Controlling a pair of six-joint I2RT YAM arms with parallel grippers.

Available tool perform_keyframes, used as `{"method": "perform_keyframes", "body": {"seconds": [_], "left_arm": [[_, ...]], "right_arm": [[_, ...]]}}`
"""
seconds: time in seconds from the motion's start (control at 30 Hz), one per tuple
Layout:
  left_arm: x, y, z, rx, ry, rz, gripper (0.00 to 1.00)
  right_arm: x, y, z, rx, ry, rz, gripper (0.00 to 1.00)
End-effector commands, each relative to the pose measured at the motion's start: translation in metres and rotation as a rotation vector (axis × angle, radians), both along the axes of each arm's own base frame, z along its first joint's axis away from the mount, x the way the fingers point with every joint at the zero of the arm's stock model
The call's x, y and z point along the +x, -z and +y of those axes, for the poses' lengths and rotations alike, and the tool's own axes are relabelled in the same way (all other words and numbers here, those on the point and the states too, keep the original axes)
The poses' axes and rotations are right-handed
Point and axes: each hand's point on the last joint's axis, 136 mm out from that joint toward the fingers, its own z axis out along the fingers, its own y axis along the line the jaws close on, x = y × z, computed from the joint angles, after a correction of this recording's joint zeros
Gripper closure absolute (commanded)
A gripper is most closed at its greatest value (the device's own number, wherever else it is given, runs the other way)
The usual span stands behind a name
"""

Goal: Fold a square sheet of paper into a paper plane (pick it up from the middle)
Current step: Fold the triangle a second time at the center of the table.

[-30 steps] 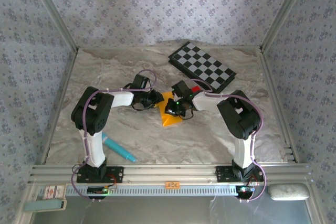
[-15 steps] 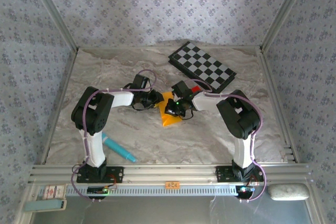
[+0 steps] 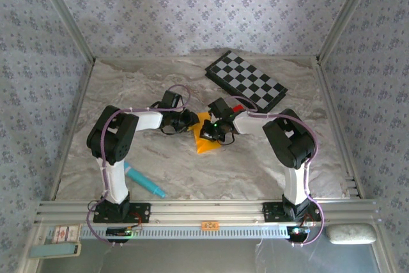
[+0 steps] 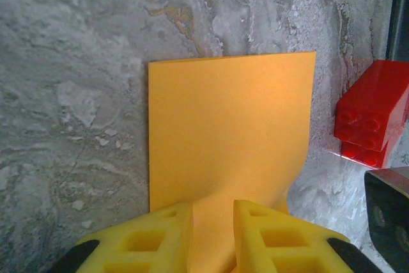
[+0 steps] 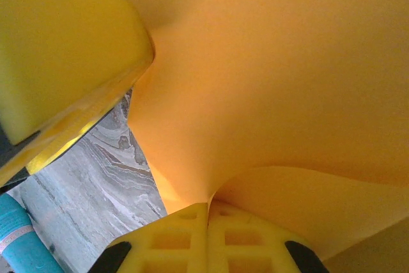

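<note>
Top external view: both hands meet at the square sheet of paper (image 3: 206,140) in the middle of the tabletop (image 3: 140,87).
Right hand (image 5: 208,212) has its fingers pressed together, pinching a raised fold of the sheet. Left hand (image 4: 213,212) holds its fingers slightly apart, orange paper showing in the gap. A red block (image 4: 370,110) lies just beside the sheet.

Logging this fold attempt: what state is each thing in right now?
square sheet of paper: far part flat on the table, near part raised and curved.
right claw: shut on the sheet.
left claw: jaws slightly apart astride the sheet's edge; grip unclear.
red block: resting beside the sheet, apart.
checkerboard: lying flat.
</note>
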Motion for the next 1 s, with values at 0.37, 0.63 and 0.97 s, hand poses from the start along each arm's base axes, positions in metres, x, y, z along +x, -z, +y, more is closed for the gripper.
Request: {"method": "perform_keyframes", "body": {"seconds": [0.37,0.63,0.97], "left_arm": [[0.041,-0.043,0.015,0.053,-0.001,-0.053,0.65],[0.051,-0.074,0.033,0.04,-0.059,-0.109,0.56],[0.02,-0.076,0.044,0.017,-0.098,-0.092,0.58]], "right_arm": [[-0.01,0.013,-0.01,-0.041,-0.001,0.05,0.71],[-0.009,0.011,-0.007,-0.024,-0.011,0.048,0.57],[-0.012,0.011,-0.013,-0.056,-0.019,0.042,0.6]]}}
